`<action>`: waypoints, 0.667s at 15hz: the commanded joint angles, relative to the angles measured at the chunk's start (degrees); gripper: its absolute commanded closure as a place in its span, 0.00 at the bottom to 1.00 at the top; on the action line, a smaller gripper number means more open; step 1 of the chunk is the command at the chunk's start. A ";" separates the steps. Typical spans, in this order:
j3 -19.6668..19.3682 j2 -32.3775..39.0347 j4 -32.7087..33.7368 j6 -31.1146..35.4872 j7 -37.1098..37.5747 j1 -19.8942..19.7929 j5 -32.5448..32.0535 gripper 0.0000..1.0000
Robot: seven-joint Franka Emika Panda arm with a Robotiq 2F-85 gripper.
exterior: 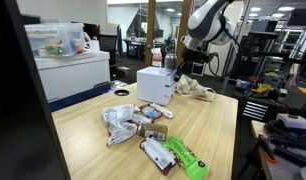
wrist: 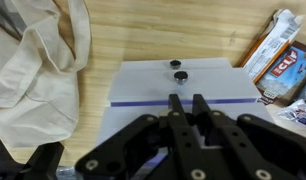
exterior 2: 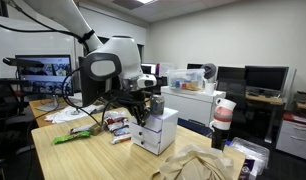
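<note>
A white box (exterior: pixel 155 85) (exterior 2: pixel 155 130) with a purple stripe stands on the wooden table (exterior: pixel 218 130). In the wrist view two small black knobs (wrist: pixel 178 70) sit on the fronts of the box's lower drawers. My gripper (wrist: pixel 187 98) hangs at the front of the box, fingers at a drawer's front. In both exterior views the gripper (exterior: pixel 171 66) (exterior 2: pixel 143 112) is at the box's upper edge. The fingers stand almost together with only a thin dark slit between them, and they hold the drawer's knob.
A crumpled cream cloth (exterior: pixel 196 90) (exterior 2: pixel 198 165) (wrist: pixel 33 70) lies beside the box. Several snack packets (exterior: pixel 143 125) (wrist: pixel 283 60) and a green packet (exterior: pixel 183 155) are scattered on the other side. Desks, monitors and a plastic bin (exterior: pixel 53 40) surround the table.
</note>
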 commanded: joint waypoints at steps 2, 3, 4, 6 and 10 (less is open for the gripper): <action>-3.52 -1.34 1.61 -4.74 -0.06 2.94 2.19 0.96; -3.94 -1.38 1.47 -4.93 -0.15 3.36 2.07 0.96; -4.22 -1.44 0.81 -4.77 -0.23 3.84 1.82 0.96; -4.63 -1.39 -0.58 -4.29 -0.28 4.81 1.18 0.96; -5.16 -0.88 -3.97 -2.31 0.08 6.59 -0.03 0.96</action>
